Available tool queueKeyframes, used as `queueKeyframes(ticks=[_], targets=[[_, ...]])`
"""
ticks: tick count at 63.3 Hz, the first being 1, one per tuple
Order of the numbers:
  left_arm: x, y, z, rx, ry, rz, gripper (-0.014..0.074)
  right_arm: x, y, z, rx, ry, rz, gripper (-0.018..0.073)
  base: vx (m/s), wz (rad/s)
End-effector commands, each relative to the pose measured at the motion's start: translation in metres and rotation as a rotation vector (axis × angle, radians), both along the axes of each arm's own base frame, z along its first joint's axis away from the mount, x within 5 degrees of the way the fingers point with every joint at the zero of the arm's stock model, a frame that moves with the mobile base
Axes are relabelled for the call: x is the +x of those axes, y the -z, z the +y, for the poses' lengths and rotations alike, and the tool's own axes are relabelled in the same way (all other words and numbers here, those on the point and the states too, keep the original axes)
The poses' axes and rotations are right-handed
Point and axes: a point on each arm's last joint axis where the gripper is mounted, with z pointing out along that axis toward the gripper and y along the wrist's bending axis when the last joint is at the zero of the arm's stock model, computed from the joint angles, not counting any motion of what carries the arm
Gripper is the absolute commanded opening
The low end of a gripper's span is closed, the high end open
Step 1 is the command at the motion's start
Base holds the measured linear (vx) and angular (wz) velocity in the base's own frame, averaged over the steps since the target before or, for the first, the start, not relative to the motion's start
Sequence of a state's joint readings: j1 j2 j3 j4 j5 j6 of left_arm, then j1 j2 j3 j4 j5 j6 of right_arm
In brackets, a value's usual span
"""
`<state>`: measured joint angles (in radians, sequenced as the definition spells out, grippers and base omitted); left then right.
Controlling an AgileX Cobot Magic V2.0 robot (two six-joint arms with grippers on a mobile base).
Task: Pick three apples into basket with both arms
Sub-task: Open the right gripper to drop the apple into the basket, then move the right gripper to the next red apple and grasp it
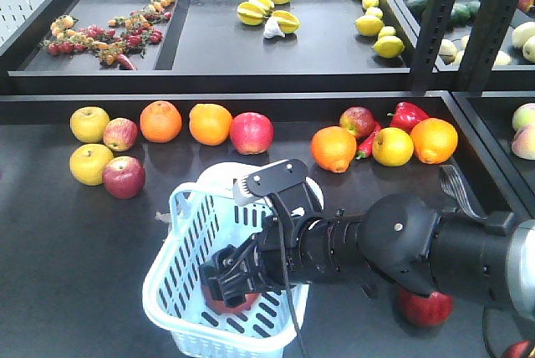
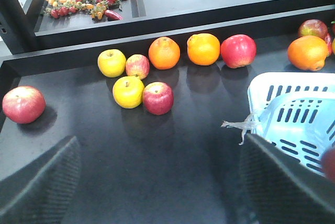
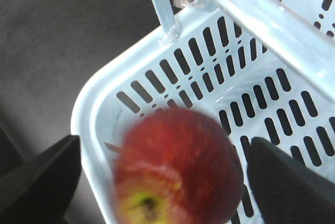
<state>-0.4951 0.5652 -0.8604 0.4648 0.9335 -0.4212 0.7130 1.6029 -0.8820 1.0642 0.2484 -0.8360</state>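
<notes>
On the black bench, below a black shelf of produce, the pale blue-white slotted basket is sitting near the front edge. The right pincer is hanging spread inside it around a dark red, yellow-dimpled apple. The left pincer is hovering spread and empty; the basket's tag is too blurred to read.

Ahead of left gripper, opens clear over bare tabletop toward 12 o'clock until red apple; blocked at 3 o'clock by basket.
</notes>
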Motion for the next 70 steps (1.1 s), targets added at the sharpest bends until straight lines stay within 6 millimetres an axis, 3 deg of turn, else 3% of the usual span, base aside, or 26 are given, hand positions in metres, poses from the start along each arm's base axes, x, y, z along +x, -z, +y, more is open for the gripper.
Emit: queueKeyframes(ticks=[1, 19, 38, 44, 53, 61, 70], targets=[[0.001, -0.013, -0.001, -0.016, 0.014, -0.080, 0.0585, 0.004, -0.021, 0.000, 0.045, 0.020, -0.066, 0.0668, 0.00, 0.00], [0.001, -0.013, -0.001, -0.016, 0.014, -0.080, 0.0585, -0.005, -0.030, 0.000, 0.078, -0.026, -0.029, 0.0658, 0.00, 0.00], [0.001, -0.013, -0.001, -0.016, 0.014, -0.080, 0.0585, -0.036, -0.090, -0.023, 0.151, -0.090, -0.146, 0.0646, 0.00, 0.00], [0.001, -0.013, -0.001, -0.016, 0.014, -0.080, 0.0585, -0.046, -0.099, -0.036, 0.070, -0.112, -0.176, 0.0643, 0.00, 0.00], [0.001, -0.013, -0.001, -0.016, 0.014, -0.080, 0.0585, -0.055, -0.098, -0.060, -0.131, -0.036, -0.124, 0.0633, 0.00, 0.00], [0.001, -0.013, -0.001, -0.016, 0.014, -0.080, 0.0585, -0.050, -0.095, -0.085, -0.349, 0.100, -0.150, 0.0620, 0.00, 0.00], [0.001, -0.013, -0.001, -0.016, 0.014, -0.080, 0.0585, -0.041, -0.094, -0.104, -0.432, 0.229, -0.149, 0.0610, 0.00, 0.00]])
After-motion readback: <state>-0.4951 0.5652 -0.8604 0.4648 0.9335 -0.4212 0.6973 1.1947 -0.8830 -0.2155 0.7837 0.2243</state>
